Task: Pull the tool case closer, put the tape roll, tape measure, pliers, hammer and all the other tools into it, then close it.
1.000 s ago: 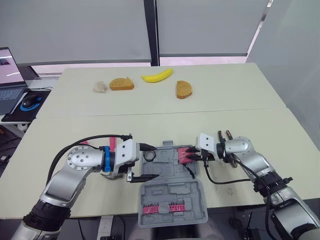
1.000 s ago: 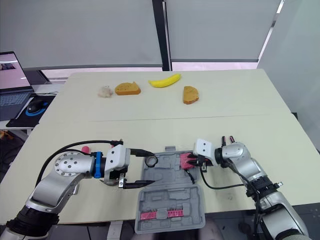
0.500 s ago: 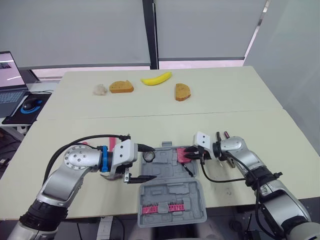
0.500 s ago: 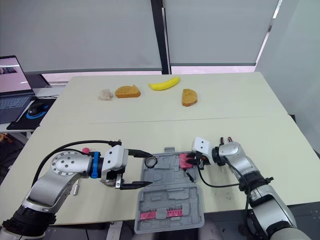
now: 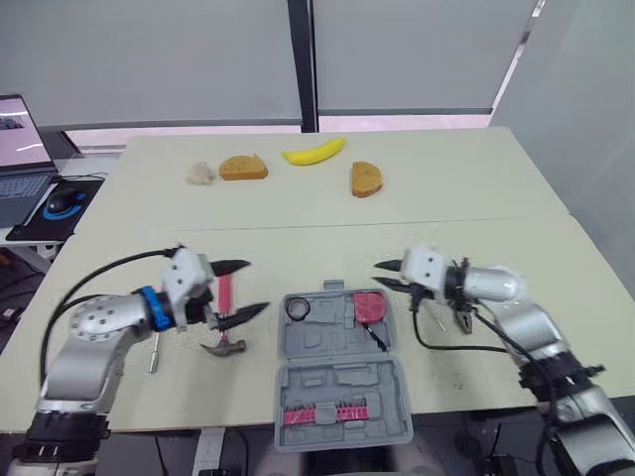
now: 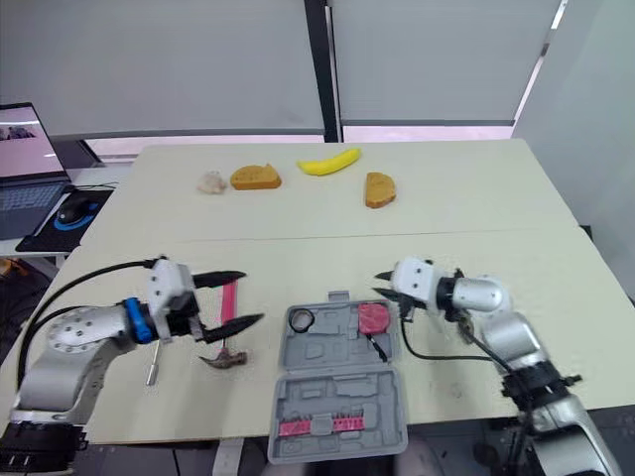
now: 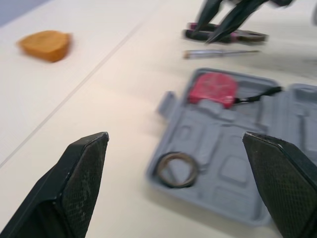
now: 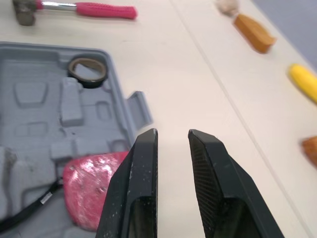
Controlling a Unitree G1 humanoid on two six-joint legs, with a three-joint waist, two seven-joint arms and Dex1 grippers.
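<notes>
The grey tool case (image 5: 342,382) lies open at the table's near edge. In its upper half sit a tape roll (image 5: 298,308) and a red tape measure (image 5: 367,305). My left gripper (image 5: 256,286) is wide open to the left of the case, its fingers straddling the pink-handled hammer (image 5: 225,296), which lies flat on the table. My right gripper (image 5: 378,273) hovers just right of the case's far corner, narrowly open with nothing between its fingers (image 8: 146,168). Pliers (image 7: 223,34) and a thin silver tool (image 7: 220,52) lie on the table under the right arm.
A small screwdriver (image 5: 154,352) lies left of the hammer head. Far back on the table are a banana (image 5: 313,152), two bread pieces (image 5: 243,167) (image 5: 365,179) and a pale lump (image 5: 199,174). A laptop (image 5: 20,129) and a mouse sit on a side desk to the left.
Both grippers have pulled away from the case. The left one swung left over the hammer. The right one lifted off the tape measure and drew back to the right.
</notes>
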